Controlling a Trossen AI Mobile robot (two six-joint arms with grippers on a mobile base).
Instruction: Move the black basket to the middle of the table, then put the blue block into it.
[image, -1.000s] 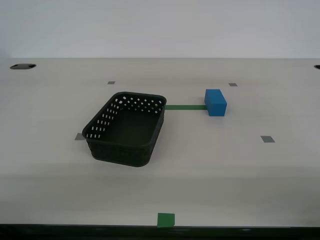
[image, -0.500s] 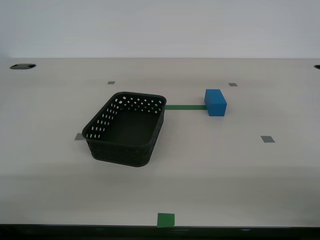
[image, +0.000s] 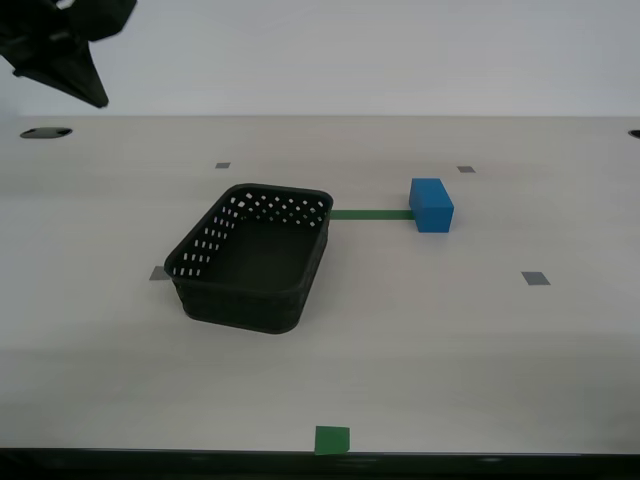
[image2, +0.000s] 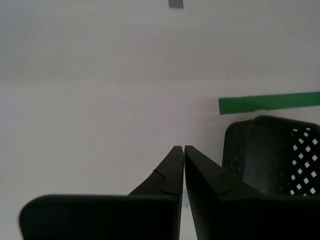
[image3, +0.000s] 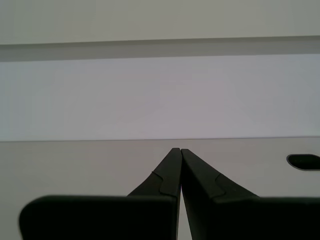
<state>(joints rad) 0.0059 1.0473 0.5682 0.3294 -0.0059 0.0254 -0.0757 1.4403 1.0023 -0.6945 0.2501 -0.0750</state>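
The black basket (image: 252, 257) sat upright on the table (image: 450, 340), a bit toward the exterior view's left of centre, open side up, nothing inside. One corner of it also showed in the second wrist view (image2: 272, 155), w/ the green tape strip (image2: 269, 103) just beyond it. Judged: thin perforated plastic, light, fairly stiff but walls prob flex some under a pinch; smooth, so could slip. Best hold looked like the rim of a long wall, one finger inside & one outside, or just a push/drag along the tabletop since it should slide easily.

The blue block (image: 431, 204) stood well apart from the basket, toward the exterior view's right, at the end of the green strip (image: 370, 214). Looked solid, rigid, plain faces; a pinch across its narrower sides seemed right, not fragile.

My second gripper (image2: 180, 150) hung above bare table near the basket corner, fingers pressed together, holding nothing. My first gripper (image3: 176, 151) was also closed tip to tip & empty, pointed across the table toward the far wall, a dark hole in the tabletop (image3: 304, 161) at the edge of its view. An arm (image: 60, 45) showed at the exterior view's upper left, high above the table; couldn't tell which. Neither step done yet: basket not centred, block outside it.
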